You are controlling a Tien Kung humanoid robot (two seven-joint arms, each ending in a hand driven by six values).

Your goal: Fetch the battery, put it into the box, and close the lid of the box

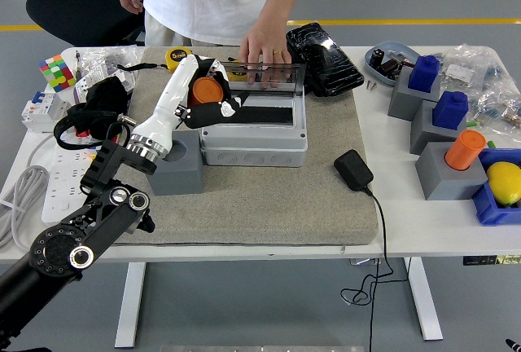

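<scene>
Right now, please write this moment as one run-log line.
left hand: holds orange cylindrical battery above open grey plastic box | right hand: unseen | person's hand: on transparent lid | grey holder: empty

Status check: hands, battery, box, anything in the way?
Left hand shut on orange battery, held at the left edge of the box. Right hand not in view. Lid up. Person's hand rests on the lid's top edge.

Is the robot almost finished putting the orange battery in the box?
About halfway. Fetching looks done: the left hand grips the orange battery, and its grey holder sits empty. Now it is held at the grey box. Still left: dropping it in and closing the lid, where a person's hand rests.
</scene>
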